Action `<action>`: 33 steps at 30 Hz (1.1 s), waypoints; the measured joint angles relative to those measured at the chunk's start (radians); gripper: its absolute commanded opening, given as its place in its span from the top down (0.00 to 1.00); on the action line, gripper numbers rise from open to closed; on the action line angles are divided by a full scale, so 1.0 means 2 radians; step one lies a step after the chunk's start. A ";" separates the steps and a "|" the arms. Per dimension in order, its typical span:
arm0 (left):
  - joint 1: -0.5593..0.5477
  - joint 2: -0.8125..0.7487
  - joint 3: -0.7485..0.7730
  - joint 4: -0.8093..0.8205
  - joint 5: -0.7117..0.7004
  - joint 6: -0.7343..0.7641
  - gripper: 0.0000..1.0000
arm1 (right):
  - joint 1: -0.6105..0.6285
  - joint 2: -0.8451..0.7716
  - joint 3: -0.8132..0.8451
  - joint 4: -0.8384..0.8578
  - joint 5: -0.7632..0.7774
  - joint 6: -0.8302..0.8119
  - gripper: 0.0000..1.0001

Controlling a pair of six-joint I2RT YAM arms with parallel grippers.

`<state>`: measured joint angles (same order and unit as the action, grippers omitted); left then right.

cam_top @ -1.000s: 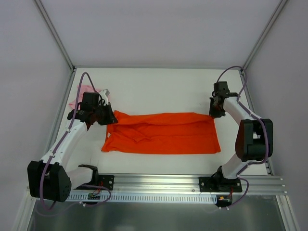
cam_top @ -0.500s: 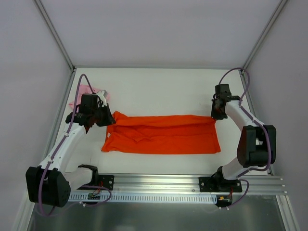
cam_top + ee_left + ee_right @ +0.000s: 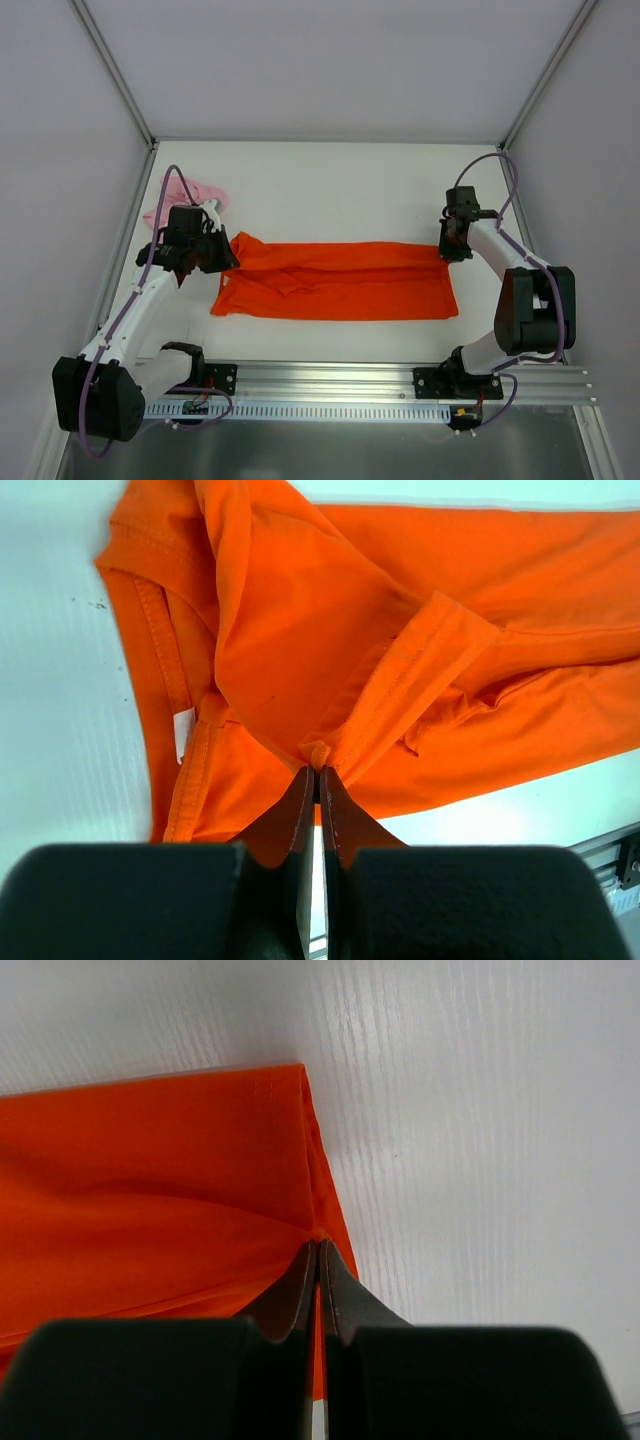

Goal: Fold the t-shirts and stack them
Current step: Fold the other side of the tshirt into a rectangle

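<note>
1. Since a second ago, both grippers have come toward the near edge, and the far edge of the orange-red t-shirt has come with them, so the cloth now lies as an only slightly narrower band. More of the pale pink t-shirt shows behind the left arm than before.
2. You see the orange-red t-shirt stretched left to right across the middle of the white table, doubled over lengthwise. Its right end is square and its left end is rumpled around the collar.
3. In the left wrist view the collar end is creased, with a stitched sleeve hem folded across the body and a small white label at the neckline.
4. The pale pink t-shirt sits bunched at the far left of the table, apart from the orange one.
5. Your left gripper has its fingers pressed together on a small pinch of orange cloth at the shirt's far left corner. The left arm reaches forward along the left side.
6. Your right gripper is likewise clamped on the shirt's right edge, just below its far right corner. The right arm bends at the elbow and reaches forward and inward to that corner.
</note>
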<state>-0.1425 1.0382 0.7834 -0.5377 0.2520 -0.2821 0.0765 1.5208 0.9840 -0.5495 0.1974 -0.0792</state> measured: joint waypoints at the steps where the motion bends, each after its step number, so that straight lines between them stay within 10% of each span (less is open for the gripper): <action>1: 0.000 0.000 -0.002 0.000 0.000 -0.001 1.00 | 0.000 0.000 -0.003 0.000 0.000 0.000 0.99; 33: 0.000 -0.030 -0.007 -0.036 -0.015 -0.025 1.00 | 0.000 -0.002 -0.026 0.006 0.003 0.004 0.99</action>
<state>-0.1425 0.9791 0.7696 -0.6106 0.2222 -0.3317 0.0765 1.5177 0.9318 -0.5373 0.2028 -0.0711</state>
